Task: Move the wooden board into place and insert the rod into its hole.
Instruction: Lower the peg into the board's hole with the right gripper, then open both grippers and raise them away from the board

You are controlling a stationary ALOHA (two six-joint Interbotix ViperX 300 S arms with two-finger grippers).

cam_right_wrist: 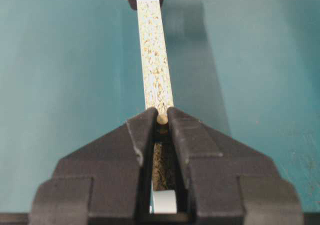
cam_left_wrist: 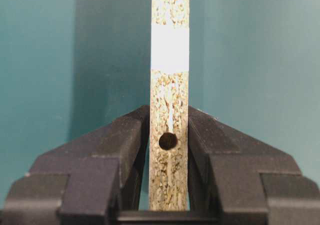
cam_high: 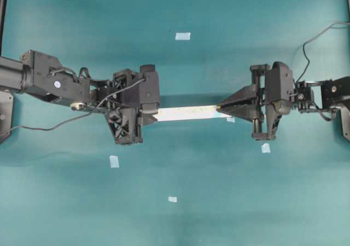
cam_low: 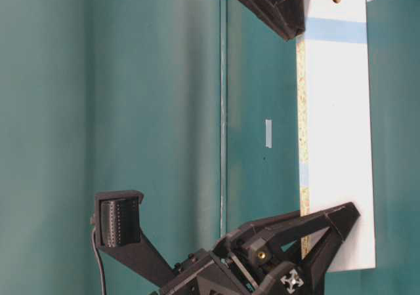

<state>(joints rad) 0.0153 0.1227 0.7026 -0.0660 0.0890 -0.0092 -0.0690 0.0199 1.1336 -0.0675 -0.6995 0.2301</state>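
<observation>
The wooden board [cam_high: 186, 113], mid-frame, stands on edge, clamped by the left gripper [cam_left_wrist: 169, 135]. The right gripper [cam_right_wrist: 162, 119] pinches the rod [cam_right_wrist: 162, 119]; press squarely into the edge hole [cam_left_wrist: 168, 141].

Robotics lab bench setup. Flat teal work surface [cam_high: 65, 202] fills every view, with no household or shop furnishings. Small pale tape squares [cam_high: 182, 36] mark positions on it. Two black arms are mounted at opposite edges, with exposed cables [cam_high: 49, 127] and wrist cameras.
</observation>
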